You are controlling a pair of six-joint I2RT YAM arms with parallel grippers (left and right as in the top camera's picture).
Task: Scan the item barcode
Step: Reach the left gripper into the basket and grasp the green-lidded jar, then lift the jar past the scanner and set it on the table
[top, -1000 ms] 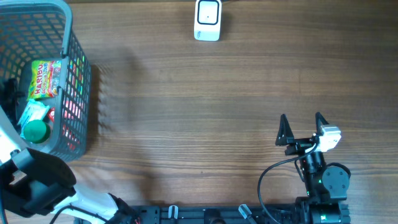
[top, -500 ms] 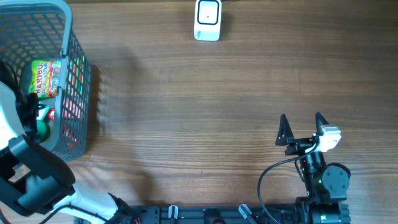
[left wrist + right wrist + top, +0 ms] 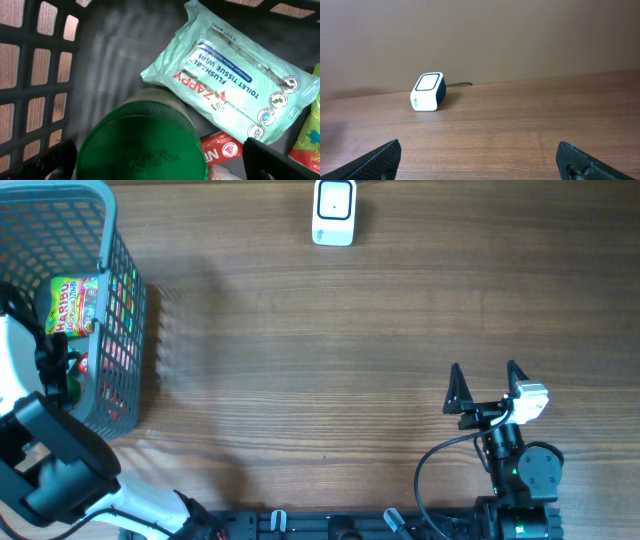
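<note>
In the left wrist view a round green lid (image 3: 142, 142) of a container fills the space just below my left gripper (image 3: 162, 165). The jaws stand wide open, one on each side of the lid and clear of it. From overhead, the left gripper (image 3: 55, 370) reaches down inside the grey basket (image 3: 125, 330). The white barcode scanner (image 3: 334, 212) sits at the table's far edge, and the right wrist view also shows the scanner (image 3: 427, 92). My right gripper (image 3: 486, 385) rests open and empty near the front right.
Beside the lid lie a mint-green Zappy wipes pack (image 3: 230, 85), a red packet (image 3: 222, 150) and a Haribo bag (image 3: 75, 305). The basket's lattice wall (image 3: 35, 80) is close on the left. Bare wooden tabletop (image 3: 320, 380) lies between basket and right arm.
The left arm has swung over the basket and lowered into it, now covering the wipes pack and most of the green lid from overhead. The right arm is unmoved.
</note>
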